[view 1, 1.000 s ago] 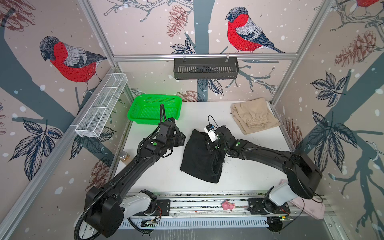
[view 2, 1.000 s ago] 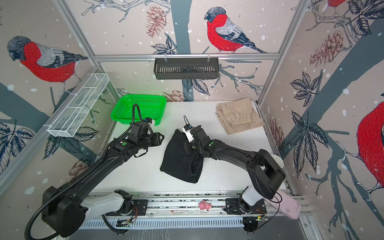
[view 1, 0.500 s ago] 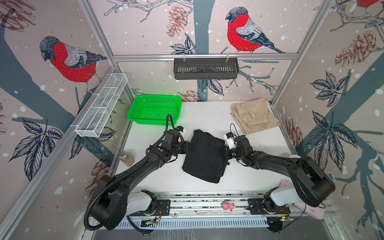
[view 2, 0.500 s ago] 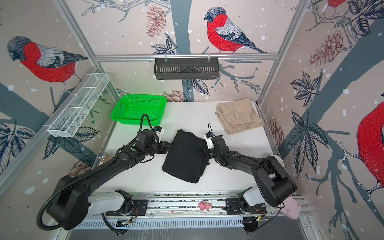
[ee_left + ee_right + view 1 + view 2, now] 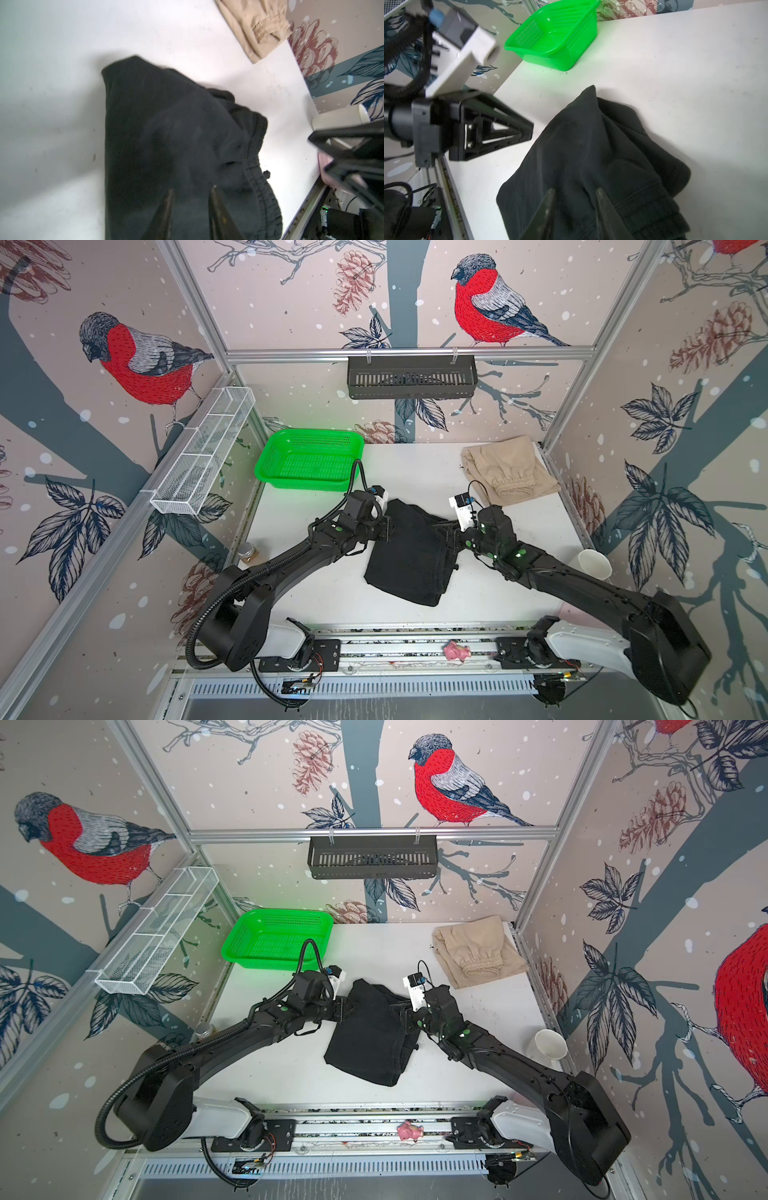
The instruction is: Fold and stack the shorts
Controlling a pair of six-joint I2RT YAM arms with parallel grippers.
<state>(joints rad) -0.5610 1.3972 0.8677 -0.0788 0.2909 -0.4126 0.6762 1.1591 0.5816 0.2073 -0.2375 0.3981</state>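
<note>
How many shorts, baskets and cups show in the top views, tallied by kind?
Shorts: 2 (black shorts, beige shorts)
Baskets: 3 (green basket, black wall basket, white wire basket)
Cups: 1 (paper cup)
Total: 6

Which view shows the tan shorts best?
Both top views: the tan shorts lie fully in frame, far right on the table. The left wrist view crops them; the right wrist view misses them.
</note>
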